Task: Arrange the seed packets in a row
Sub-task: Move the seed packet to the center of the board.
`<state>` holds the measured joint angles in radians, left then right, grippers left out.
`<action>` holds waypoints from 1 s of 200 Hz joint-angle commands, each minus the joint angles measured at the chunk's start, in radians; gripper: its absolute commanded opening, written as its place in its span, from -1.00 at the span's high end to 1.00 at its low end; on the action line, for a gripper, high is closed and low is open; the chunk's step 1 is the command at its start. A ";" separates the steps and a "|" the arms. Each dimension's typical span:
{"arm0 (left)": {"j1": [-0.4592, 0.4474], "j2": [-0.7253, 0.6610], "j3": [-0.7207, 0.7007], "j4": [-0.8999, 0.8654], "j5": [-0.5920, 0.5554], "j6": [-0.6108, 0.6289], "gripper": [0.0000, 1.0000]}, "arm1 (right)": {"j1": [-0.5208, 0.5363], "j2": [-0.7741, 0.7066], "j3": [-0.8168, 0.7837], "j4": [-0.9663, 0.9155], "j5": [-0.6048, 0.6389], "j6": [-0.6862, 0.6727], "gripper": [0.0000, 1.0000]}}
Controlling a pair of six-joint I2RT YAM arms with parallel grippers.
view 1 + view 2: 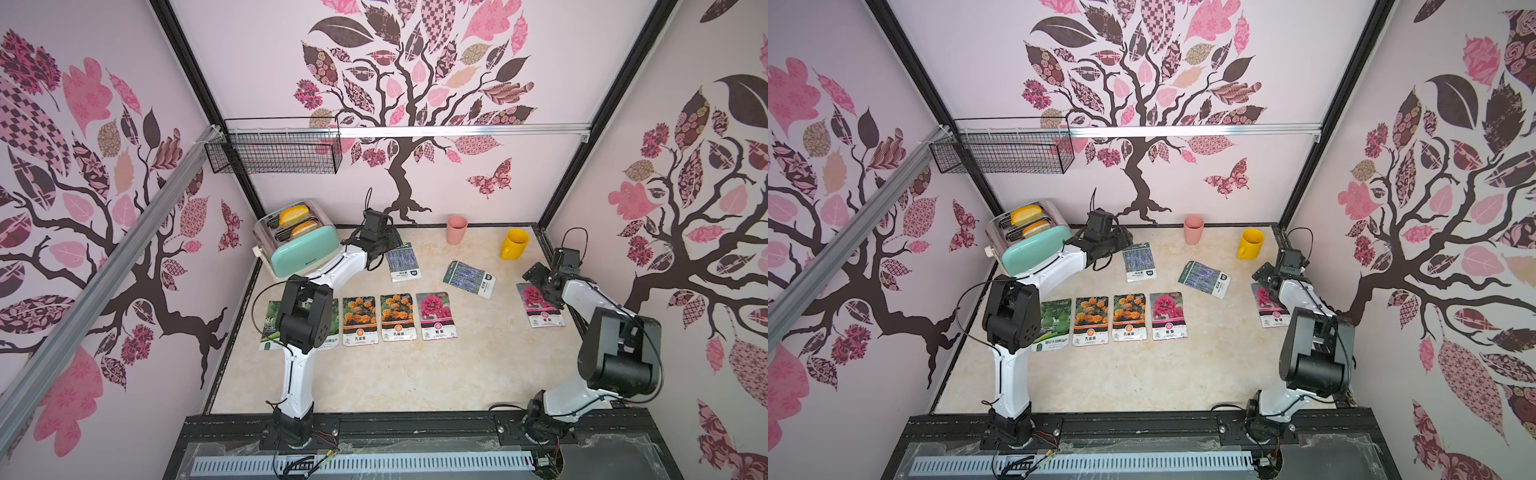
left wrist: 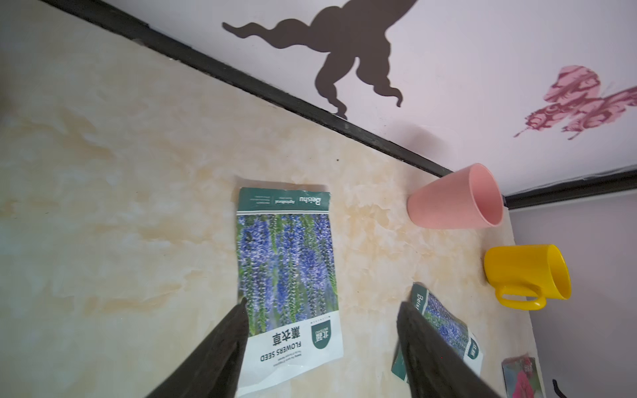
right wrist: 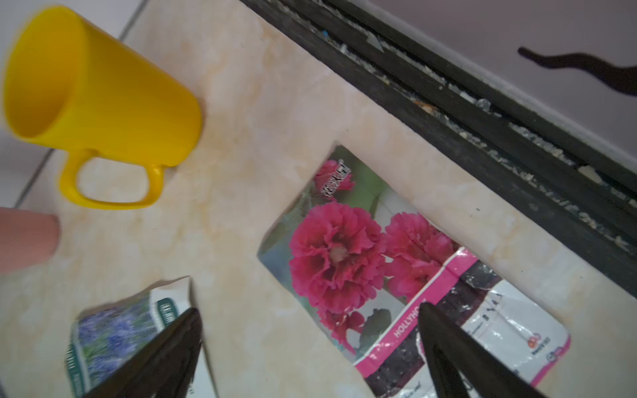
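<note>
By the right edge of the table (image 1: 415,374) the hollyhock packet (image 1: 538,309) lies lengthwise along it, beneath my spread right gripper (image 3: 308,308), well apart from my spread left gripper (image 2: 323,302)

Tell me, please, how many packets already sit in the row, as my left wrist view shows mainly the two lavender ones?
Observer: In the top left view five lie side by side near the front: two green packets partly behind the left arm, two marigold packets and, and a magenta packet.
Operator: Where does the other magenta one lie?
Observer: The second magenta packet lies apart on the robot's right side, out of the row.
Operator: Is the right arm holding it?
Observer: No, the right gripper hangs open near its far end, holding nothing.
</note>
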<state>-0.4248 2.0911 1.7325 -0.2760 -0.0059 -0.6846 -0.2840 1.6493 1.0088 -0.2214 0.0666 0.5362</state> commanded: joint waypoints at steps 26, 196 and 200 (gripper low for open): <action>-0.063 -0.012 -0.009 0.014 0.006 0.074 -0.41 | -0.001 0.166 0.093 -0.164 -0.013 -0.125 -0.99; -0.076 -0.102 -0.140 0.026 0.074 0.044 -0.40 | 0.240 0.043 -0.091 -0.328 -0.128 -0.205 -0.98; -0.076 -0.101 -0.142 0.028 0.076 0.043 -0.40 | 0.250 0.043 -0.097 -0.328 -0.129 -0.204 -0.98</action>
<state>-0.5022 2.0109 1.6062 -0.2642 0.0494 -0.6338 -0.0772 1.6913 0.9642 -0.4728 -0.0326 0.3321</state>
